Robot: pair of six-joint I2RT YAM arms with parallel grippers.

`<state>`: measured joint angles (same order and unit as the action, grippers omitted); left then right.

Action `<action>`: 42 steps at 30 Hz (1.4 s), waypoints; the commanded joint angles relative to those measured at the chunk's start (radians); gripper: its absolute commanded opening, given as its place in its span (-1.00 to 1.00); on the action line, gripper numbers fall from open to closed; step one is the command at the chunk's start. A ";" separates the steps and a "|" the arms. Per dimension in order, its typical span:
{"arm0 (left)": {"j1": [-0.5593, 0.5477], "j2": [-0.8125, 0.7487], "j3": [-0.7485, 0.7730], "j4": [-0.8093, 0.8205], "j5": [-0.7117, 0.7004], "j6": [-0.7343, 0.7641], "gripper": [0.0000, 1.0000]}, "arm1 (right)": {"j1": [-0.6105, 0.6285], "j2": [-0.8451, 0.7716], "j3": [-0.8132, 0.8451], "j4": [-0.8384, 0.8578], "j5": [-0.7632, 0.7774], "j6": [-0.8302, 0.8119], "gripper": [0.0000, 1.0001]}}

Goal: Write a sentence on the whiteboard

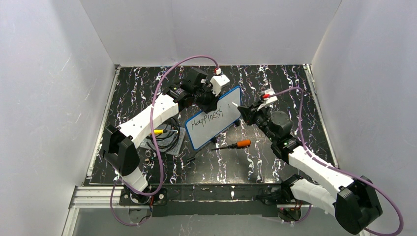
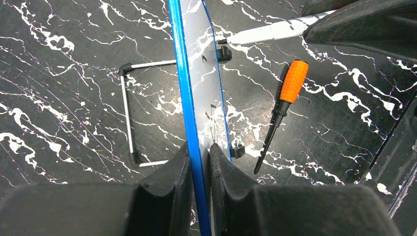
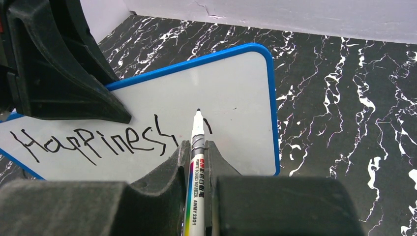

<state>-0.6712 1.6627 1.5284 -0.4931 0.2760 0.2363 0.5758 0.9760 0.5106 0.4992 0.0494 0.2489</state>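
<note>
Roughly, you were partway through: the sentence (image 3: 93, 142) ran to a single black word, reading about "Happiness", across the upper part of the whiteboard (image 1: 215, 132), with one short stroke just past its last letter. By my judgement the other words were not yet written. The white space below the word was bare, so most of the writing was left to do.

The whiteboard stood propped on edge near the middle of the surface (image 1: 246, 162), leaning on a wire stand (image 2: 129, 118) behind it. Your left pincer (image 2: 200, 152) was clenched on the blue top rim, one finger on each face, steadying the board. Your right pincer (image 3: 196, 147) was clamped on a marker (image 3: 197, 129), whose tip sat a little off the board beside that short stroke. An orange-handled screwdriver (image 1: 237, 144) lay on the surface just in front of the board, apart from both pincers.
</note>
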 commanded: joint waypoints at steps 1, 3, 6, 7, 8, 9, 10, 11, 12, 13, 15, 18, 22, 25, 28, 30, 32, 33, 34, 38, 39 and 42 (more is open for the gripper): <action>-0.003 -0.027 -0.019 -0.032 -0.023 0.054 -1.00 | -0.005 0.020 0.051 0.055 0.008 0.002 -0.97; -0.003 -0.026 -0.021 -0.033 -0.023 0.054 -1.00 | -0.005 0.035 0.055 0.063 0.004 0.003 -0.97; -0.004 -0.027 -0.020 -0.033 -0.022 0.054 -1.00 | -0.005 0.050 0.059 0.077 -0.003 0.003 -0.97; -0.004 -0.025 -0.021 -0.032 -0.021 0.054 -1.00 | -0.005 0.053 0.060 0.080 -0.003 0.004 -0.97; -0.003 -0.026 -0.021 -0.032 -0.021 0.056 -1.00 | -0.005 0.057 0.059 0.082 -0.005 0.004 -0.97; -0.003 -0.025 -0.022 -0.033 -0.020 0.056 -1.00 | -0.005 0.061 0.059 0.086 -0.006 0.004 -0.97; -0.003 -0.024 -0.022 -0.032 -0.019 0.055 -1.00 | -0.005 0.064 0.060 0.092 -0.006 0.004 -0.97; -0.003 -0.025 -0.021 -0.032 -0.018 0.055 -1.00 | -0.005 0.069 0.058 0.099 -0.008 0.005 -0.97; -0.003 -0.023 -0.023 -0.032 -0.017 0.055 -1.00 | -0.005 0.072 0.057 0.104 -0.009 0.005 -0.97; -0.003 -0.023 -0.023 -0.032 -0.016 0.056 -1.00 | -0.005 0.078 0.060 0.108 -0.009 0.005 -0.97; -0.003 -0.023 -0.024 -0.033 -0.009 0.058 -1.00 | -0.005 0.090 0.062 0.118 -0.010 0.004 -0.97; -0.003 -0.023 -0.025 -0.033 -0.003 0.062 -1.00 | -0.005 0.113 0.066 0.131 -0.011 0.005 -0.97; -0.003 -0.023 -0.031 -0.029 -0.014 0.060 -1.00 | -0.005 0.123 0.062 0.141 -0.015 0.011 -0.97; -0.001 -0.014 -0.027 -0.032 -0.038 0.052 -1.00 | -0.005 0.093 0.058 0.116 -0.006 0.007 -0.97; 0.007 -0.006 -0.017 -0.046 -0.050 0.043 -1.00 | -0.005 0.050 0.047 0.071 0.005 0.001 -0.97; 0.010 -0.007 -0.019 -0.045 -0.050 0.041 -1.00 | -0.005 0.018 0.033 0.045 0.016 0.001 -0.97; 0.012 -0.008 -0.020 -0.045 -0.044 0.041 -1.00 | -0.005 -0.004 0.019 0.022 0.036 0.001 -0.97; 0.013 -0.009 -0.021 -0.045 -0.038 0.039 -1.00 | -0.005 -0.009 0.013 0.014 0.043 0.001 -0.97; 0.015 -0.009 -0.021 -0.045 -0.029 0.038 -1.00 | -0.005 -0.008 0.010 0.004 0.052 0.000 -0.97; 0.019 -0.008 -0.024 -0.044 -0.008 0.034 -1.00 | -0.007 0.010 0.003 0.015 0.061 -0.005 -0.97; 0.021 -0.009 -0.025 -0.043 -0.003 0.034 -1.00 | -0.007 0.020 0.005 0.022 0.059 -0.006 -0.97; 0.024 -0.011 -0.032 -0.040 0.003 0.033 -1.00 | -0.010 0.051 0.009 0.046 0.047 -0.005 -0.97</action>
<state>-0.6594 1.6623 1.5246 -0.4873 0.2893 0.2279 0.5743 0.9970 0.5251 0.5049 0.0864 0.2565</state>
